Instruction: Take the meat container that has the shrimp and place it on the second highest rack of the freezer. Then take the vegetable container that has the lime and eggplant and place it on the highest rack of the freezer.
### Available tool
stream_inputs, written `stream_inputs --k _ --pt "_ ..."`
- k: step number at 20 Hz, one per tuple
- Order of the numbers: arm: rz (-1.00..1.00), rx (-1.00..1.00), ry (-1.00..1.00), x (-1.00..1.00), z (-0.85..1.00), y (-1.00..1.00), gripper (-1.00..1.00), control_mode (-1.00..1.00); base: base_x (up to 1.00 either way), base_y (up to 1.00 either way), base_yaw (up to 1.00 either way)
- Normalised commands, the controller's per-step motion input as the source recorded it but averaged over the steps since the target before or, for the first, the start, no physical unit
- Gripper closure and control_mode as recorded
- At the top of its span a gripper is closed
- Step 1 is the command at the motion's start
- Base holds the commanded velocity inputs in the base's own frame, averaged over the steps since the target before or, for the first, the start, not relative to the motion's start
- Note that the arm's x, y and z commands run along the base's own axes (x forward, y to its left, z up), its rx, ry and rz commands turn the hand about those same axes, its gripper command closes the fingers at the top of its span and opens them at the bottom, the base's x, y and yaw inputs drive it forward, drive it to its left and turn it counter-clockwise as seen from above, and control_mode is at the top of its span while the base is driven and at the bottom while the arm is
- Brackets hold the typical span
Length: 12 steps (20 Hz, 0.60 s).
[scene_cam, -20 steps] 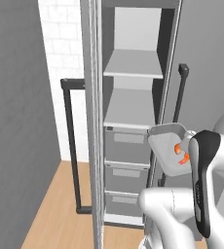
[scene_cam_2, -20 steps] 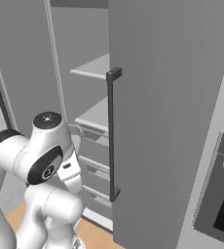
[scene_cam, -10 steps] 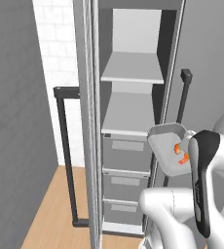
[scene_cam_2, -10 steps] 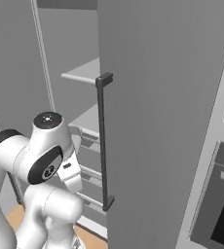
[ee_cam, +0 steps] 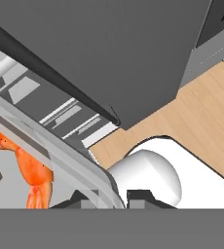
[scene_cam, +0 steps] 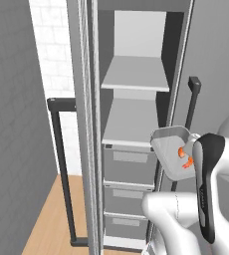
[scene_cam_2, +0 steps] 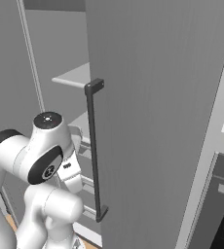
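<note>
Shrimp container | arm partly hides it | gripper clamps rim

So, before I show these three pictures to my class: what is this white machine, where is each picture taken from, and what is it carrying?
It is a white robot arm on a base that can drive, in a computer-drawn kitchen. Two pictures come from cameras riding on the base, behind the arm to its left and right. The third comes from a camera on the hand, looking along its fingers.

The arm faces an open freezer, a tall grey cabinet with two flat shelf boards above grey drawers. Both boards look bare. In the right base picture, the freezer door with its dark bar handle stands in front.

The hand is shut on the rim of a clear container holding an orange shrimp. The container hangs beside the lower board, not yet on it.
</note>
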Motion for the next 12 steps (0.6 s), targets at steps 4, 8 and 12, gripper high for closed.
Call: stream_inputs --k 4,8,12 --pt "0.0 0.0 0.0 0.0 0.0 0.0 1.0 1.0 0.0 0.0 0.0" --pt "0.0 0.0 0.0 0.0 0.0 0.01 1.0 -1.0 0.0 0.0 0.0" --pt "-0.07 -0.06 0.0 0.24 0.0 0.66 1.0 -1.0 0.0 0.0 0.0"
